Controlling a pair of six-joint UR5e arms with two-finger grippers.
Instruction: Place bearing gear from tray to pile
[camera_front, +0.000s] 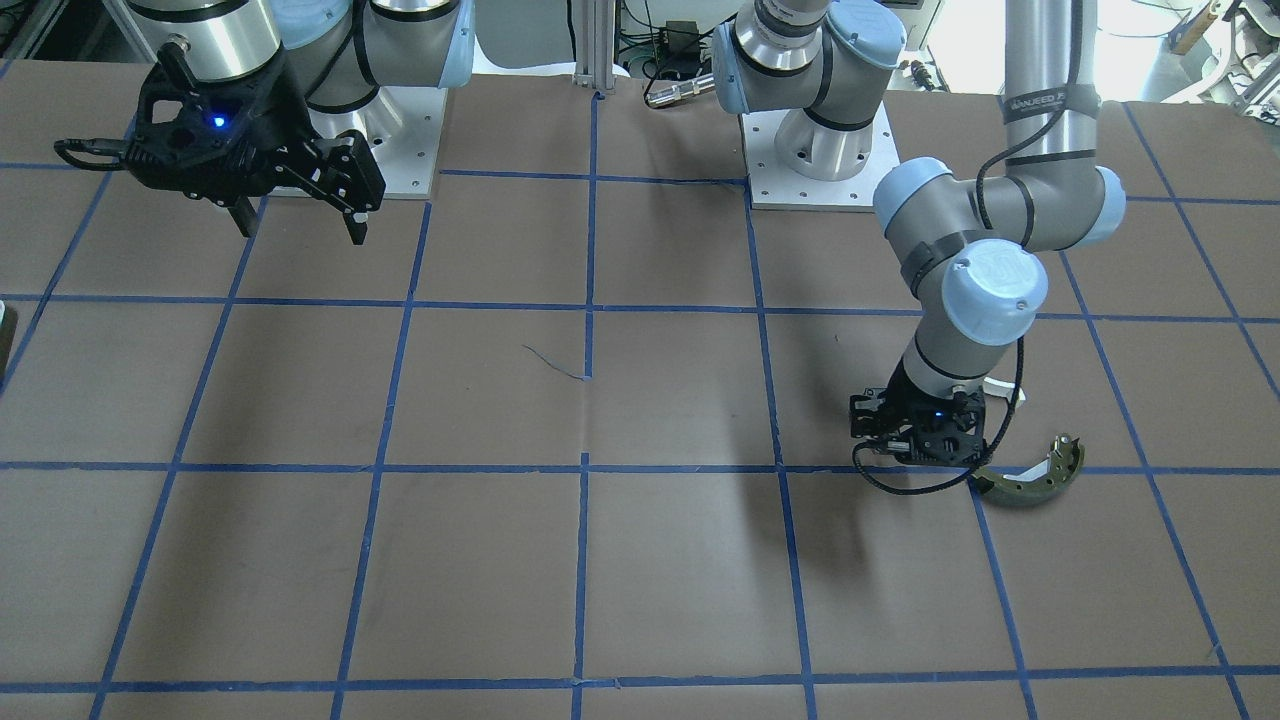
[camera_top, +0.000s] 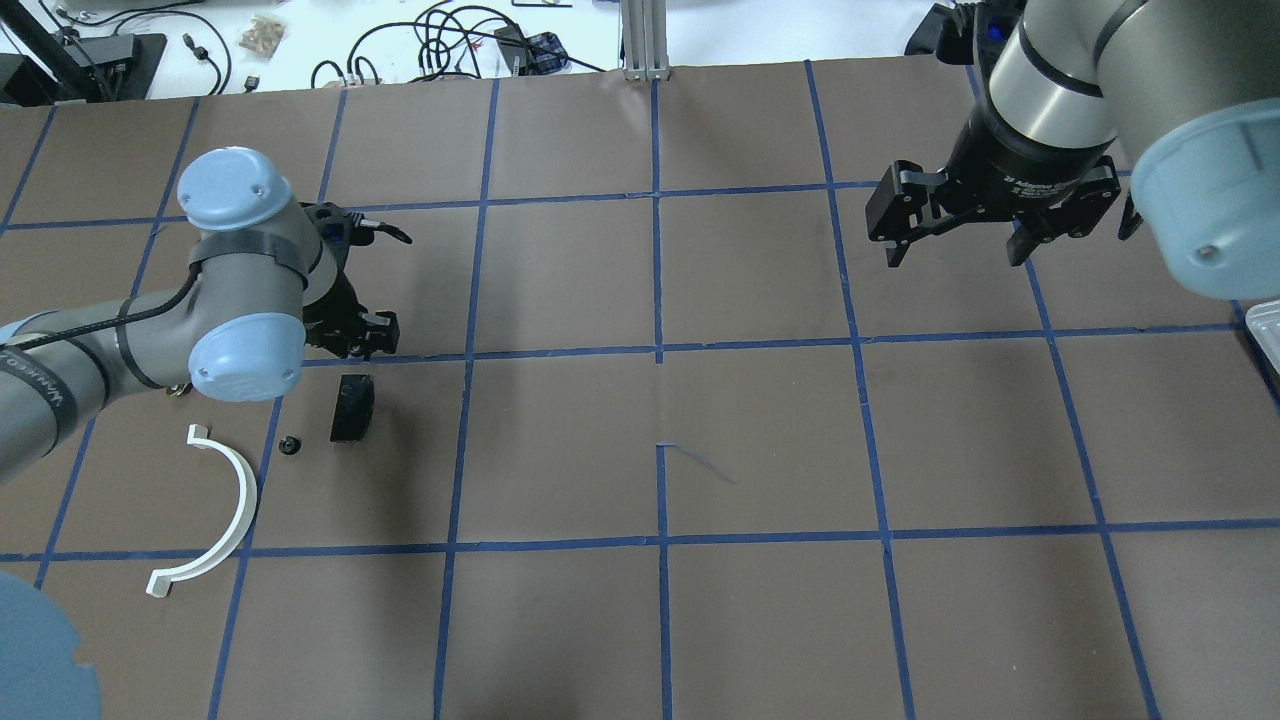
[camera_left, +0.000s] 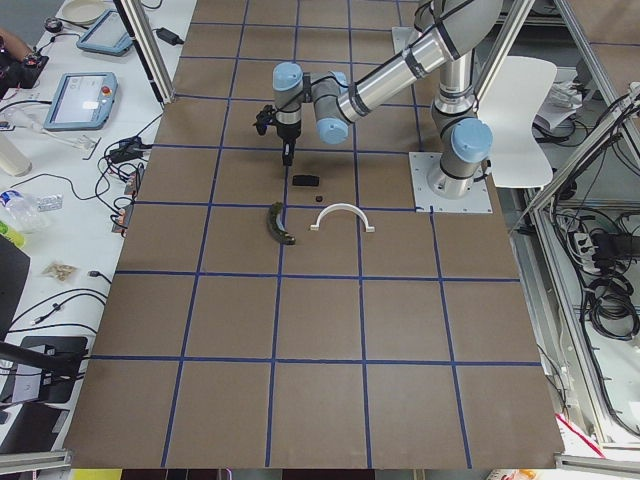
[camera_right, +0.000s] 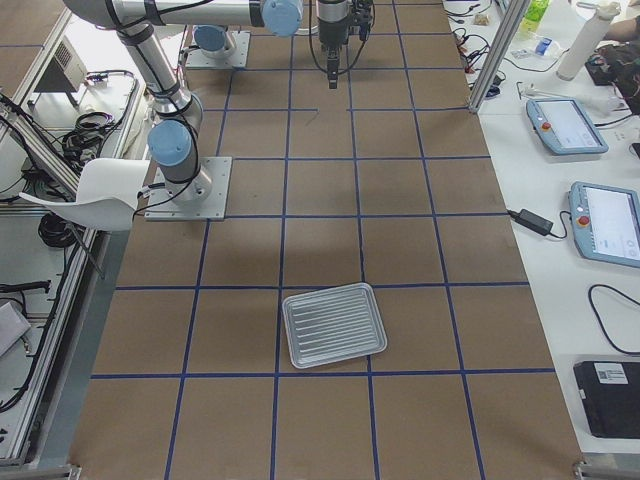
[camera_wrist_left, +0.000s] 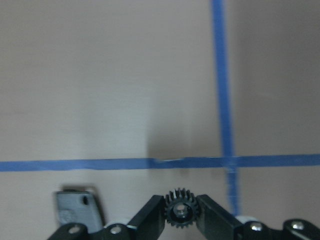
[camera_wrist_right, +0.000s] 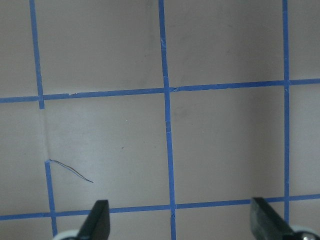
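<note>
Black, toothed: grips bearing gear (camera_wrist_left: 180, 214) in left gripper (camera_top: 365, 343) beside pile (camera_top: 352, 408) near left edge of table (camera_top: 760, 420), unreleased, with right gripper (camera_top: 955, 252) splayed.

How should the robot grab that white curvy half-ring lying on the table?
Probably from straight above, at the middle of the white half-ring. It lies flat and its band looks thin there, so one finger could go inside the curve and one outside. The ends have little tabs, likely harder to pinch.

black strap (camera_front: 1035, 105) round the grey metal left robot arm (camera_front: 1050, 40) carries white lettering, roughly "manjeed"; nothing else legible.
</note>
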